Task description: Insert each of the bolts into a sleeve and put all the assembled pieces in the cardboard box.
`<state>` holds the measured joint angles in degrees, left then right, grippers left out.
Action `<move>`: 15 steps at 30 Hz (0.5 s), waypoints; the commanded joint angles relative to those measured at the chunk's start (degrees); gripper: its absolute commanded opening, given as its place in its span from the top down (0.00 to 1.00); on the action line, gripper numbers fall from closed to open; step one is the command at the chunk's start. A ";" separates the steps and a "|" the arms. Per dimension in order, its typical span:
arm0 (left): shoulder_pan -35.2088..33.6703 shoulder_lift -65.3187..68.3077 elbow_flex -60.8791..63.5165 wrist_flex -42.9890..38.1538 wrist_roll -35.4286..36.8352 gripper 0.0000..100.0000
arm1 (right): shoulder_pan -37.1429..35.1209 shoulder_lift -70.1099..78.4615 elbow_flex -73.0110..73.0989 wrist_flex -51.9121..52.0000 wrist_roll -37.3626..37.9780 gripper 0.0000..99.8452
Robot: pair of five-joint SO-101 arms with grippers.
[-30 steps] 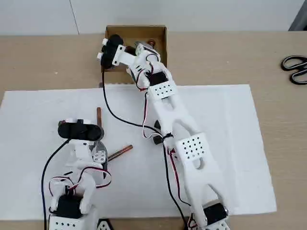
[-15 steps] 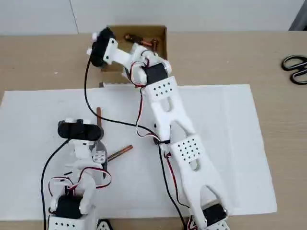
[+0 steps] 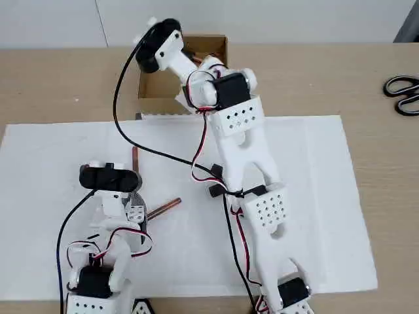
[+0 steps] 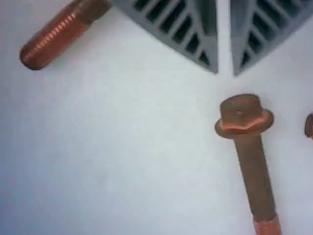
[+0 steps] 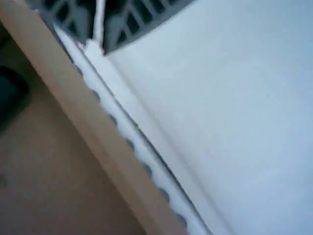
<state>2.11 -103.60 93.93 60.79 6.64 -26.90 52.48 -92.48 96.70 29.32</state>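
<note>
**Left arm** (image 3: 105,261): low over the white sheet (image 3: 314,196). Jaws drawn nearly together, only a thin slit between the tips, nothing in them.
- A bolt (image 4: 247,156) lies flat on the sheet just beyond the tips. Its flanged hex head is toward the jaws and its shank points away.
- A second copper piece (image 4: 57,35) lies off to one side with its threaded end showing. Cannot tell whether it carries a sleeve.
- From above, both lie near this arm, well apart from the box.

**Right arm** (image 3: 242,150): stretched across the sheet to the cardboard box (image 3: 140,82). Jaws closed to a slit and empty, over the box's near wall where it meets the sheet.
- Copper pieces (image 3: 204,59) sit in the box's far corner, partly hidden by the arm. Count unclear.

**Scissors** (image 3: 402,93): on the bare surface (image 3: 327,78), far off to one side.

**Handling (judgement)**
- The bolt looks like rigid metal, small but dense for its size, and not fragile.
- The round, smooth shank will likely roll on the sheet if nudged sideways, though the flange should limit that.
- Best hold is probably across the shank, just below the head. That leaves the threaded end free to enter a sleeve.
- The jaws would have to open first.
</note>
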 commanded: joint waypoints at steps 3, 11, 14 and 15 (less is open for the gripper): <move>-0.18 -0.62 -0.22 -1.23 0.09 0.99 | 0.57 -13.23 15.21 0.66 -3.87 1.00; -0.26 -0.62 -0.22 -1.05 0.18 0.99 | 0.92 -33.54 54.15 -0.48 -5.45 0.99; -0.26 -0.62 -0.22 -1.05 0.18 0.99 | 0.84 -37.05 62.42 -0.40 -2.29 0.94; -0.26 -0.62 -0.22 -1.05 0.18 0.99 | 0.84 -37.58 64.18 -0.40 -1.41 0.92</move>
<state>2.11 -103.60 93.93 60.79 6.64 -26.55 20.48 -34.02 96.70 25.63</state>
